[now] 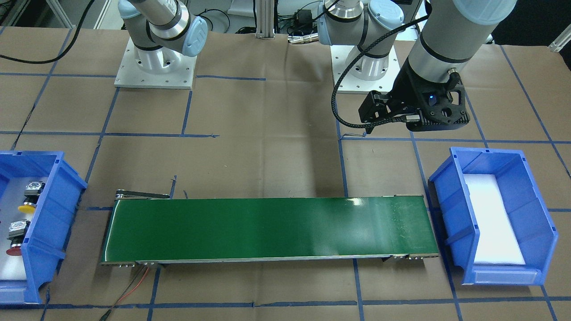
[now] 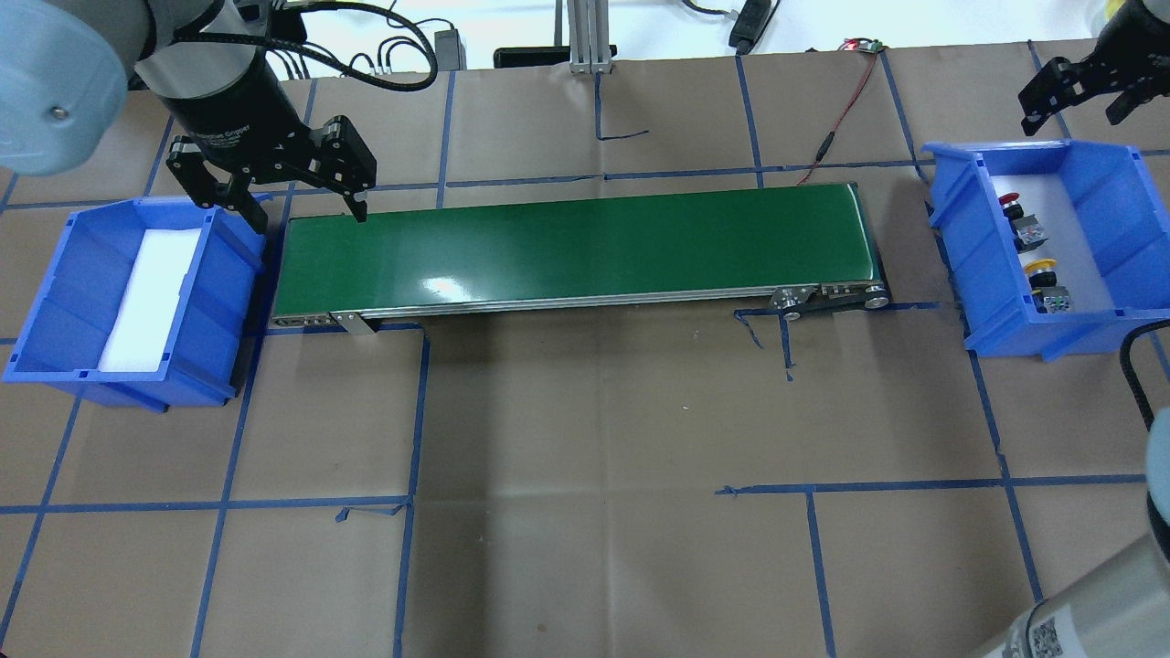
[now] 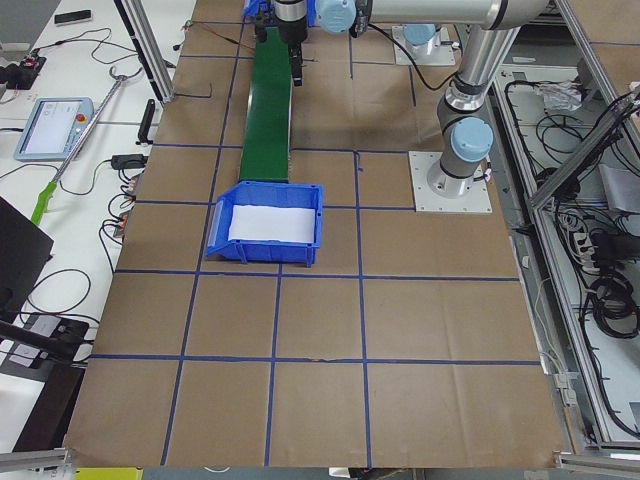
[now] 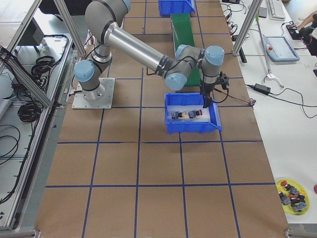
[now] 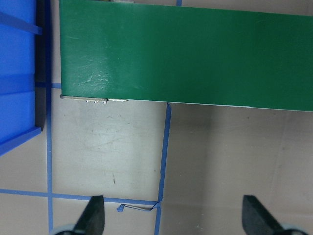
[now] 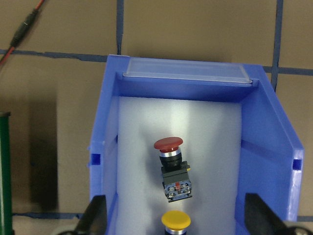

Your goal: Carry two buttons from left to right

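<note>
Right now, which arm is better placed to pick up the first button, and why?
The right. The right gripper hovers, fingers open, over the bin holding the red button and yellow button; the left gripper is at the far end of the belt.

The belt [image 2: 576,247] lies crosswise on the bench [image 2: 594,411] before me, between two bins. The left bin [image 2: 55,302] stands just off its left end, with a pad [image 2: 146,292] in it. The right bin [image 2: 1115,210] stands just off its right end and holds both buttons, the far button [image 2: 1017,215] and the near button [image 2: 1048,283], apart, in a row. My left claw [image 2: 309,219] hangs by the belt's left end. My right claw [image 2: 1071,114] hangs over the right bin.
</note>
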### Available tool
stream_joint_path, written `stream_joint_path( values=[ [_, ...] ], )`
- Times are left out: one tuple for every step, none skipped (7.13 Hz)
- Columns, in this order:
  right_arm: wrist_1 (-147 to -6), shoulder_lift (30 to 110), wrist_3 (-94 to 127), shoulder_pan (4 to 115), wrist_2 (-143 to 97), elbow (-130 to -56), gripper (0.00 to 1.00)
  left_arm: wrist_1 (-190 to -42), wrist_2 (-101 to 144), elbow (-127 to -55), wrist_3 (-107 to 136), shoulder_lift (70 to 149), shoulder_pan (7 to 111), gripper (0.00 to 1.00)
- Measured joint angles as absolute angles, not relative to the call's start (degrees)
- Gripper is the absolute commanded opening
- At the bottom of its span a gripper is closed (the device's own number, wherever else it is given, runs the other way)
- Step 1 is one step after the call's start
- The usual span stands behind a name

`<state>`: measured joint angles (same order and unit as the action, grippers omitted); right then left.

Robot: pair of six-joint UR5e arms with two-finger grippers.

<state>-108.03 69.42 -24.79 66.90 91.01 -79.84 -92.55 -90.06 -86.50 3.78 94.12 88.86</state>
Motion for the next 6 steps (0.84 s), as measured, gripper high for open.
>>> stream_joint_path(
  values=[
    [-104.99,72.31,-20.27,69.15,90.81,-79.77,1.0,-92.55,-90.08,-86.52,3.78,94.11,88.86,1.0],
    [-101.06,75.46,-14.87,72.37,90.74,-79.76,1.0,-92.55,-90.08,-86.39,3.78,94.24,88.86,1.0],
    [-97.3,78.29,-9.26,76.31,90.69,-79.8,1.0,-92.55,-90.09,-86.16,3.78,94.55,88.86,1.0],
    [-94.09,80.69,-4.15,80.87,90.71,-79.97,1.0,-92.55,-90.09,-86.04,3.78,94.69,88.86,1.0],
    [-91.85,82.6,0.54,85.73,90.9,-80.5,1.0,-92.55,-90.09,-85.98,3.78,94.75,88.85,1.0],
    [-90.79,83.67,3.48,89.68,91.04,-81.39,1.0,-92.55,-90.09,-85.89,3.78,94.92,88.86,1.0]
  ],
)
